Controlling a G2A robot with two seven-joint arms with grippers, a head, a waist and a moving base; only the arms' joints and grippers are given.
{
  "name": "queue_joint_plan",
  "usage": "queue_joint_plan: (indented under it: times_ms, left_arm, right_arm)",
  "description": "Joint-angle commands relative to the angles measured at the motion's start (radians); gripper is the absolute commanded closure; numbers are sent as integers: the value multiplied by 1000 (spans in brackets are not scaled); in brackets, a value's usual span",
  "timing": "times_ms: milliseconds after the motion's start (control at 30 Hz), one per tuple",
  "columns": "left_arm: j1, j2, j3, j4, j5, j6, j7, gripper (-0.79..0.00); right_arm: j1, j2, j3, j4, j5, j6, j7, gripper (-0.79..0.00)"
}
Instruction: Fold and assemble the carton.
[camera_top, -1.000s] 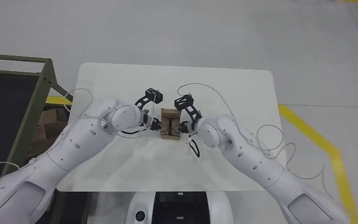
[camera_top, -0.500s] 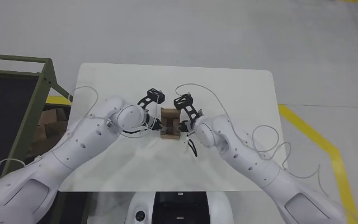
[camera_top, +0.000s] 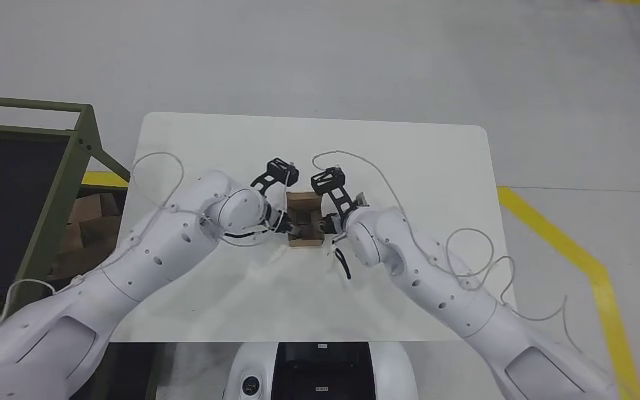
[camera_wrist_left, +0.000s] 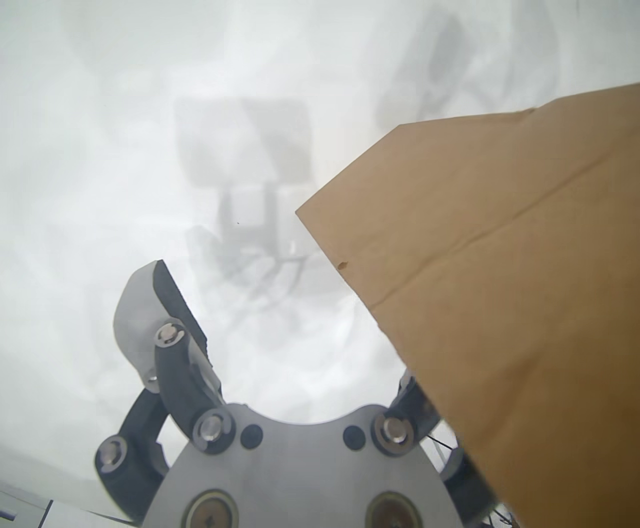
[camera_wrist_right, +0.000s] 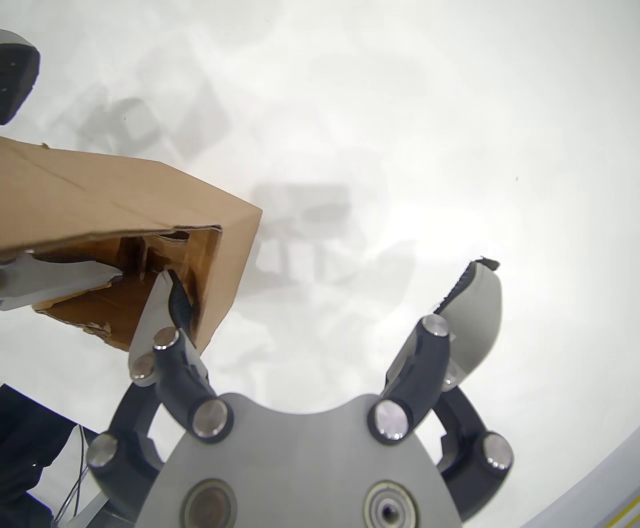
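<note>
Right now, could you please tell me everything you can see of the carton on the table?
The carton is a small brown cardboard box, partly assembled, lying at the middle of the white table between both arms. Its outer faces show crease lines; one end is open, with ragged flap edges. The right arm's jaws stand open, one inside that open end against a wall.

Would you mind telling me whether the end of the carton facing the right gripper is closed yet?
Open: the carton shows a dark hollow there, with one finger of the right gripper reaching inside.
</note>
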Motion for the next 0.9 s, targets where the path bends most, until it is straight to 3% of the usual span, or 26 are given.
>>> queue_joint_plan:
  times_ms: [0,867]
  left_arm:
    - [1,-3,-1,2,3,1,-2,-785]
    - [30,-29,-31,11,43,-12,-28,-785]
  right_arm:
    - [-4,-2,4,-1,-7,-2,-2,-785]
    - [-39,-33,36,0,-101,-16,28,-785]
